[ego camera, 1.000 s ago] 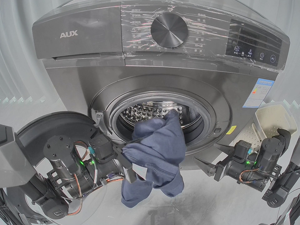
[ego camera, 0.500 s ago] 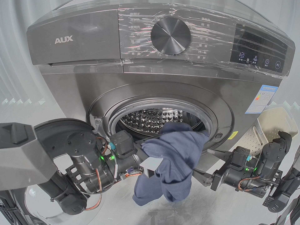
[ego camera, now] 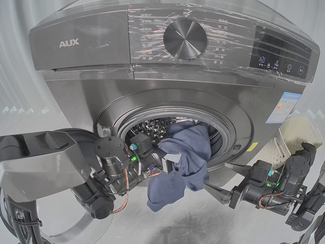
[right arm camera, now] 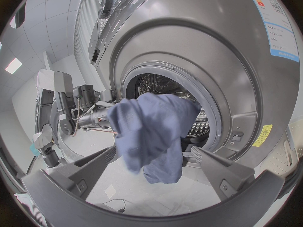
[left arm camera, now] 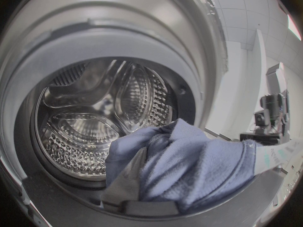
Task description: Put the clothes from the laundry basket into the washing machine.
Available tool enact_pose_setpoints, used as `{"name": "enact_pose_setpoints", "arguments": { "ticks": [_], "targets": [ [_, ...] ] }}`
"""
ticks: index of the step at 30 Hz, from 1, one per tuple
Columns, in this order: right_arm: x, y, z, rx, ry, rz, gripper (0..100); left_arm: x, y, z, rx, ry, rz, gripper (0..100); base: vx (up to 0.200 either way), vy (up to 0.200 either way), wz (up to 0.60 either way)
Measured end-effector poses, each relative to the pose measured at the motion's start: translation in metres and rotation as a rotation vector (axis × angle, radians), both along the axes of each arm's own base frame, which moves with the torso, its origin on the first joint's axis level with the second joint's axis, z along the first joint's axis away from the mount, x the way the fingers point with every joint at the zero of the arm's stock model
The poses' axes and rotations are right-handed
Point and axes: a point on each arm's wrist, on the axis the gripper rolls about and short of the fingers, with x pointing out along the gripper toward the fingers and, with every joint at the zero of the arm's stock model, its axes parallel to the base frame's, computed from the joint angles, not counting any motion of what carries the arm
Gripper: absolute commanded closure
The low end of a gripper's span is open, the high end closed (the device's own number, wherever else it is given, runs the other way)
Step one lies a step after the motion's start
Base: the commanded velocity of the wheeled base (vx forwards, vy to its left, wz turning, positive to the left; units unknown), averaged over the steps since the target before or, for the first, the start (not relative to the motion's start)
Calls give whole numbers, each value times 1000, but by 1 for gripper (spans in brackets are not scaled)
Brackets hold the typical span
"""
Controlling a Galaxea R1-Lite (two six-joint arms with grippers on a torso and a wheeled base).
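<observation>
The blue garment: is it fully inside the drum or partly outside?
Partly outside: the blue garment reaches into the drum, its bottom hangs outside.

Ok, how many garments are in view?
1: a navy garment, held by the left gripper at the washing machine opening. More may lie hidden in the laundry basket.

Pale brand lettering (ego camera: 69, 43) sits on the washing machine's (ego camera: 84, 92) drawer front, upper left. Small programme names (ego camera: 146, 34) flank the dial (ego camera: 185, 39), and lit icons (ego camera: 280, 64) glow on the right panel. Below that is a blue-and-white energy label (ego camera: 288, 107), with a yellow warning sticker (ego camera: 251, 146) by the latch. The white tag (left arm camera: 277, 156) on the blue garment (ego camera: 188, 143) has print too blurred to read.
</observation>
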Motion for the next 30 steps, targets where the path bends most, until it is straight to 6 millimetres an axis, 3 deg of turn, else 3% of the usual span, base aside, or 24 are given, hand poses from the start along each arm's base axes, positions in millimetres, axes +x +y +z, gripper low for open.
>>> {"name": "enact_pose_setpoints", "arguments": {
  "ticks": [5, 15, 30],
  "targets": [
    [0, -1, 0, -1, 0, -2, 0, 22, -14, -1, -46, -32, 82, 100, 0, 0, 0],
    [-1, 0, -1, -4, 2, 2, 0, 58, -36, -22, -59, -33, 149, 100, 0, 0, 0],
    [-3, 2, -2, -8, 5, 15, 0, 112, -66, -30, -66, -32, 214, 100, 0, 0, 0]
  ]
}}
